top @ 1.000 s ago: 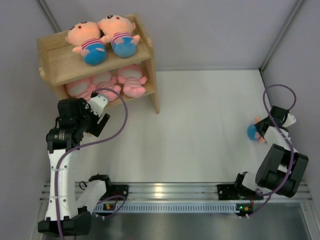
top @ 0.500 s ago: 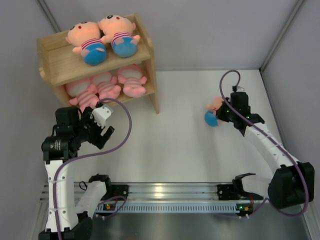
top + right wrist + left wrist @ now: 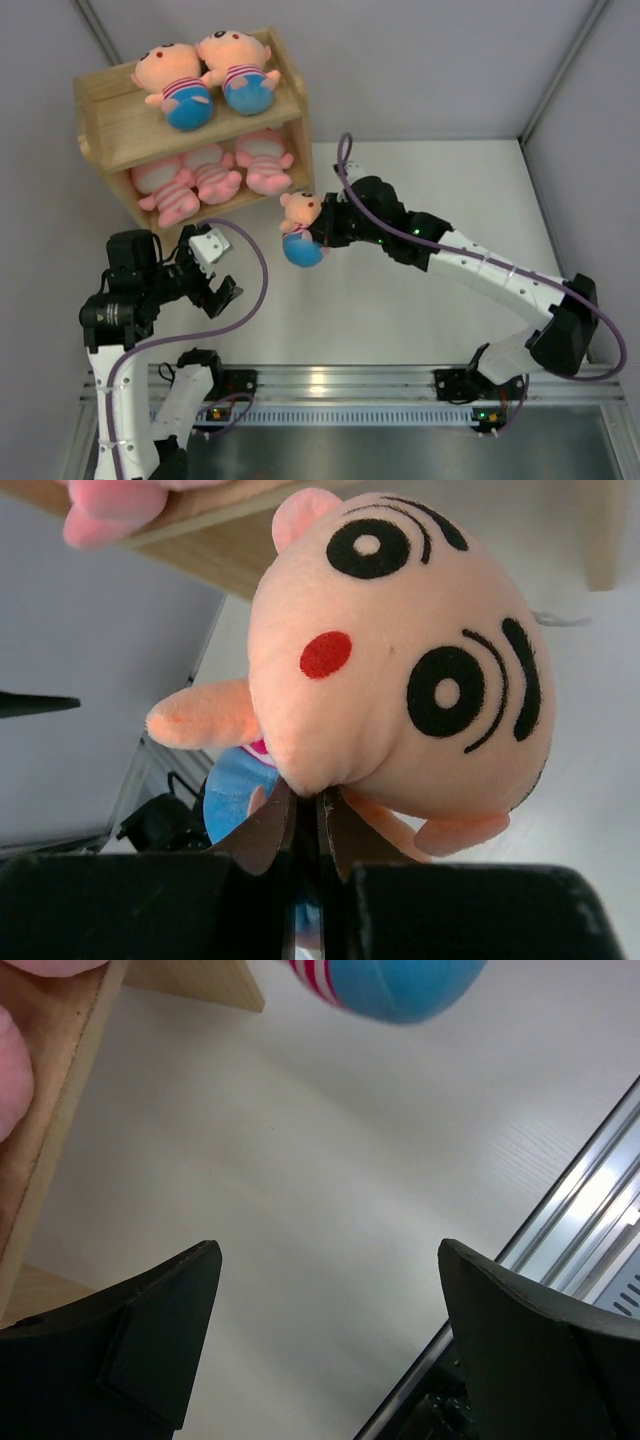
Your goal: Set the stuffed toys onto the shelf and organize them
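Stuffed toys (image 3: 236,70) sit on the shelf (image 3: 115,125), two dolls (image 3: 175,85) up top and three pigs (image 3: 215,170) below. Right jaws pinch one more doll (image 3: 300,230) just beside the shelf. Left jaws stand wide apart, empty.

From above, the three pink pigs (image 3: 215,178) on the lower tier of the shelf (image 3: 120,125), at the far left corner of the worktop (image 3: 430,200), lie partly under the upper board, their faces not to be made out. The peach doll (image 3: 300,228) is partly covered by the jaws of the right gripper (image 3: 306,825) in that view. In the right wrist view its big head hides most of its body, so just what the jaws pinch cannot be told. In the left wrist view the doll is a blurred blue and striped patch cut by the top edge, a pig is a pink sliver at the left edge, and the jaws of the left gripper (image 3: 328,1255) run off the bottom edge.
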`<state>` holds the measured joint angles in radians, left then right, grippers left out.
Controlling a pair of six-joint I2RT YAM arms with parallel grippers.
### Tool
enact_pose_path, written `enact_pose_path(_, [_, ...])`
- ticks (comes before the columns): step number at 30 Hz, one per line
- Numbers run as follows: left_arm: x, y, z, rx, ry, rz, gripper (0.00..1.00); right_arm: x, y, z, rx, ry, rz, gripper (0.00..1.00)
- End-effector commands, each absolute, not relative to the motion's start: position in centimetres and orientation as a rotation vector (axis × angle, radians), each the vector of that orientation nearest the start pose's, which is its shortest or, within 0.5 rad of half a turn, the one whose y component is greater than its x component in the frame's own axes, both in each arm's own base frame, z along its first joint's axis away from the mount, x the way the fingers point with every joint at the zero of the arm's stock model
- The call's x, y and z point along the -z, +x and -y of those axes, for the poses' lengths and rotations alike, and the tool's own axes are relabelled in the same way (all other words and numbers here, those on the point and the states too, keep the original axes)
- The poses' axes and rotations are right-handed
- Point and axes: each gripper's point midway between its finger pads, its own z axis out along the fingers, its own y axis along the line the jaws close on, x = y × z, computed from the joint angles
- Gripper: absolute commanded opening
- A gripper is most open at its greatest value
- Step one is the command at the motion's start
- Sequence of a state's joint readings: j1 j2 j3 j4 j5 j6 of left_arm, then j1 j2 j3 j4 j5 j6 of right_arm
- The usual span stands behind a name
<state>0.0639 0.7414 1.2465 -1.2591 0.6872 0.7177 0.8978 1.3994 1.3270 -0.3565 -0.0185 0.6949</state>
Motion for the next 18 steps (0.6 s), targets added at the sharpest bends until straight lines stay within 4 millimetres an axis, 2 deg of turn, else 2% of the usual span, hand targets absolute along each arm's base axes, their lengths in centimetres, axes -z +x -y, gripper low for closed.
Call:
enact_pose_path(1, [-28.1,15.0,9.2,0.430,1.041,-1.853,0.96,-32.1,22.5,-40.9,-1.232,-0.305,-2.057,0.00])
enact_pose_path(2, [-28.0,14.9,9.2,0.424,1.051,-1.847,0.96,-33.0,21.6,-41.9,-1.263,-0.335,-2.035,0.00])
enact_pose_path(4, [-27.8,14.7,9.3,0.427,1.059,-1.837,0.96,-32.5,21.0,-43.1,-1.256,-0.362,-2.058,0.00])
enact_pose_path(5, [-27.9,14.5,9.4,0.427,1.065,-1.825,0.98,-33.3,20.1,-43.8,-1.275,-0.382,-2.047,0.00])
enact_pose_path(7, [-27.9,14.5,9.5,0.435,1.068,-1.820,0.99,-32.8,19.7,-44.9,-1.284,-0.383,-2.062,0.00])
enact_pose_path(12, [-28.2,14.6,9.5,0.409,1.094,-1.793,0.98,-34.0,17.2,-47.5,-1.339,-0.427,-2.046,0.00])
enact_pose_path(13, [-28.3,14.6,9.4,0.404,1.097,-1.789,0.99,-33.4,17.0,-48.1,-1.330,-0.437,-2.058,0.00])
enact_pose_path(14, [-28.5,14.6,9.4,0.400,1.097,-1.784,0.98,-34.1,16.4,-48.6,-1.344,-0.450,-2.047,0.00])
enact_pose_path(18, [-29.6,14.4,9.5,0.379,1.098,-1.751,0.98,-33.9,16.3,-49.5,-1.322,-0.465,-2.053,0.00])
